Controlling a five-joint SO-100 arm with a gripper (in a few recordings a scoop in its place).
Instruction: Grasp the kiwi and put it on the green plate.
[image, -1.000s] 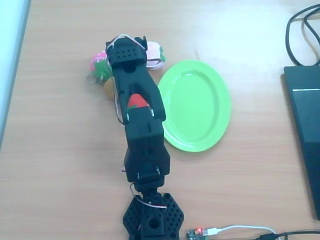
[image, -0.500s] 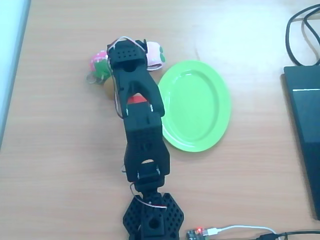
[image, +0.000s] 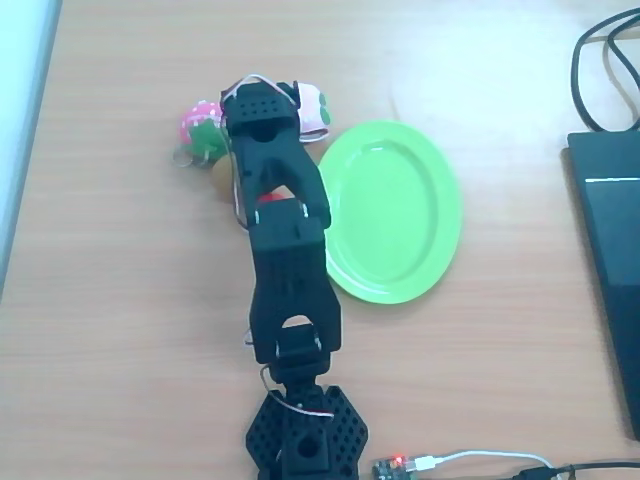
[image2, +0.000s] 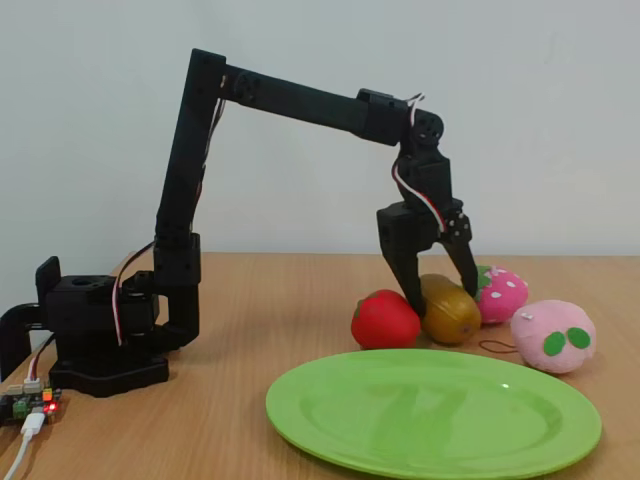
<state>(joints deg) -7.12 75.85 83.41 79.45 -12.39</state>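
The kiwi (image2: 450, 309), an olive-brown oval, lies on the wooden table between a red toy and a pink strawberry toy. My gripper (image2: 442, 294) reaches down over it and is open, one finger (image2: 408, 268) at the kiwi's left side and the other at its far right side. In the overhead view my black arm covers most of the kiwi (image: 217, 178), which peeks out at the arm's left edge. The green plate (image2: 430, 412) lies in front of the fruits, bare; from overhead the green plate (image: 396, 211) is just right of my arm.
A red toy (image2: 385, 320) touches the kiwi's left side. A pink strawberry toy (image2: 500, 292) sits behind it on the right, and a pale pink peach toy (image2: 553, 336) further right. A laptop (image: 610, 250) and cables (image: 600, 70) occupy the table's right edge.
The arm has come down a little, and the wrist has shifted slightly right over the fruits. Less of the red toy shows through the arm's gap.
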